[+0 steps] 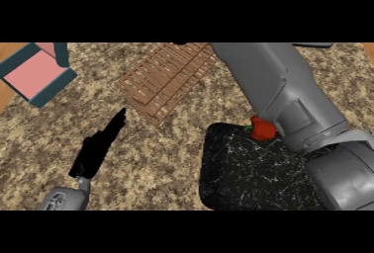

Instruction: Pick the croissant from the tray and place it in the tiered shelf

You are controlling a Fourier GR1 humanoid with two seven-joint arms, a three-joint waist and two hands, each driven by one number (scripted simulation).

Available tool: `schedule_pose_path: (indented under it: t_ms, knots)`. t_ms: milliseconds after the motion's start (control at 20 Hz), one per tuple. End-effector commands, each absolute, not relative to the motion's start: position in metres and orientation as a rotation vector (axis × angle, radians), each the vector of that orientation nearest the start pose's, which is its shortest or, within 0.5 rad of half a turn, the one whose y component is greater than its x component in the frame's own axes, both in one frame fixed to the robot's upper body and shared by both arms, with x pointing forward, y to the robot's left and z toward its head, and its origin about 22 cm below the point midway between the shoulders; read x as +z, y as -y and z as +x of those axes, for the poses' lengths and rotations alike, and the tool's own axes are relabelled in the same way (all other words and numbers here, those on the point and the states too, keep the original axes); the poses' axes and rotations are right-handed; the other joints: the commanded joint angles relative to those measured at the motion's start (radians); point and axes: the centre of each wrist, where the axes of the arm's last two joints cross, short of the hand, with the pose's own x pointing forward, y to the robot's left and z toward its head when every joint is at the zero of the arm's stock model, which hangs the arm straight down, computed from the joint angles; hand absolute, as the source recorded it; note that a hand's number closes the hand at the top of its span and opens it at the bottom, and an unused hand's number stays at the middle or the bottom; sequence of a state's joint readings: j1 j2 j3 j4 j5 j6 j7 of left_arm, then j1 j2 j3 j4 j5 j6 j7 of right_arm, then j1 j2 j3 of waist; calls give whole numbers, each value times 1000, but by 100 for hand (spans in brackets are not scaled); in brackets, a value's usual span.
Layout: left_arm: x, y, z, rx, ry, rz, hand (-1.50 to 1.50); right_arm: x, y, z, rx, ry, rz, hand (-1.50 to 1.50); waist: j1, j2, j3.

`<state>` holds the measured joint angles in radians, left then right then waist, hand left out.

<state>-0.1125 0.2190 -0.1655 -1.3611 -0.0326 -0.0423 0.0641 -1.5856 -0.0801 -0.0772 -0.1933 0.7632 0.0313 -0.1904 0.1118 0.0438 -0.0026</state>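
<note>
While left robot hand [101, 146] rests open, right forearm [281, 94] crosses tray [248, 173], shelf [168, 79] beyond.

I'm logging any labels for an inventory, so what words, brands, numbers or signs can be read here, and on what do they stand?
None: no words, numbers, brands or signs show in the head view.
The wooden slatted shelf, the black speckled tray, the red item at the tray's edge, the pink and teal object and the counter all carry no lettering.
</note>
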Motion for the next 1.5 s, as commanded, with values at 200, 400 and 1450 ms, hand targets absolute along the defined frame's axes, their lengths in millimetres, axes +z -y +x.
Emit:
schedule_pose_path:
  t_ms: [200,400,1450]
  knots:
    - [-19,-233,266,-395,1371,54,0,204,46,467,891,1566,113,-150,14,10,2]
    - [-15,-245,267,-394,1391,55,0,209,38,465,710,1581,258,-150,25,9,1]
    - [-26,-243,254,-356,1350,37,0,244,270,483,28,1743,-113,-150,-16,3,4]
